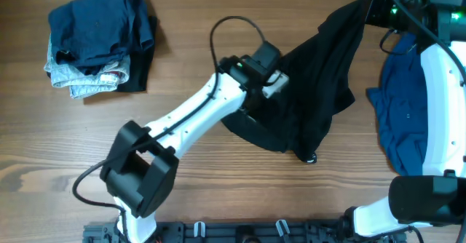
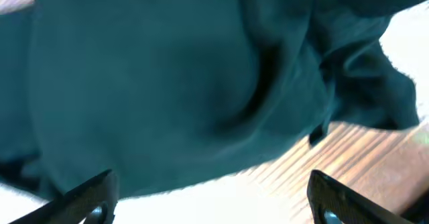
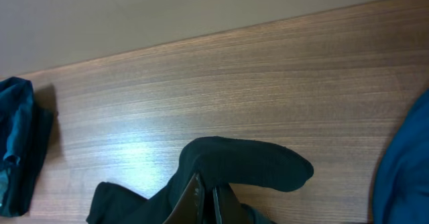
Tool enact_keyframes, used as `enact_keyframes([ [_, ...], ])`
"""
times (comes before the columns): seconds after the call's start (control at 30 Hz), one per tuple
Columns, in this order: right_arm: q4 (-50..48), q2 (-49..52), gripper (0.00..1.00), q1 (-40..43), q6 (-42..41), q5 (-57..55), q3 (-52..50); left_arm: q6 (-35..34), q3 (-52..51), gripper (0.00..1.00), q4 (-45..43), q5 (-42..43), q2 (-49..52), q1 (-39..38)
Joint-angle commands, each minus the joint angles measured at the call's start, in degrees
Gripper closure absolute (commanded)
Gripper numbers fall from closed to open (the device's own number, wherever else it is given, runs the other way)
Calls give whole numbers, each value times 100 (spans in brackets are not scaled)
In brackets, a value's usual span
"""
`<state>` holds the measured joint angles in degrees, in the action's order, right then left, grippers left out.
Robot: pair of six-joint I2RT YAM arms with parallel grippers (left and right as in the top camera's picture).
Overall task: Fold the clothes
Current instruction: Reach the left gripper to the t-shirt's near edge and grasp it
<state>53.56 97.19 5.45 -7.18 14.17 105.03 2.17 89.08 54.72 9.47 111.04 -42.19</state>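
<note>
The left gripper (image 2: pixel 214 207), lowest in the left wrist view, has its fingers spread with nothing between them, the shirt (image 1: pixel 313 83) just beyond. The right gripper (image 3: pixel 206 200) is clenched on a shirt corner, raised at the overhead's upper right. From there the shirt trails, bunched, to the table's (image 1: pixel 218 3) centre-right. No fold shows; flattening and every fold appear left.

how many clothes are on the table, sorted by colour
black garments: 2, the shirt and one in the folded stack
bright blue garment: 1
navy garment: 1, on top of the folded stack
pale denim garment: 1, under the navy one
total: 5 that can be told apart; the stack may hide more
</note>
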Motion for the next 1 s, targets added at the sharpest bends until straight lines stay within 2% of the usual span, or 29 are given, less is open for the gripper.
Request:
enact_keyframes([
  [0.0, -42, 11, 96, 26, 118, 133, 98, -146, 0, 9, -321, -444, 280, -334],
  [0.2, -50, 11, 96, 26, 125, 133, 98, -1043, 0, 10, -688, -444, 501, -623],
  [0.47, -39, 11, 96, 26, 122, 131, 98, -1513, 0, 15, -1176, -417, 887, -960],
  [0.57, -44, 11, 96, 26, 122, 131, 98, -1510, 0, 19, -1139, -428, 1064, -1108],
  [0.63, -52, 11, 96, 26, 122, 131, 98, -1513, 0, 24, -1145, -592, 1080, -1189],
  [0.8, -46, 11, 96, 26, 127, 68, 98, -1641, 0, 29, -866, -1034, 1080, -1257],
  [0.83, -48, 11, 96, 26, 125, 68, 98, -1641, 0, 32, -813, -1110, 1080, -1257],
  [0.97, -50, 11, 96, 26, 125, 70, 98, -1644, 0, 56, -811, -1152, 1080, -1257],
])
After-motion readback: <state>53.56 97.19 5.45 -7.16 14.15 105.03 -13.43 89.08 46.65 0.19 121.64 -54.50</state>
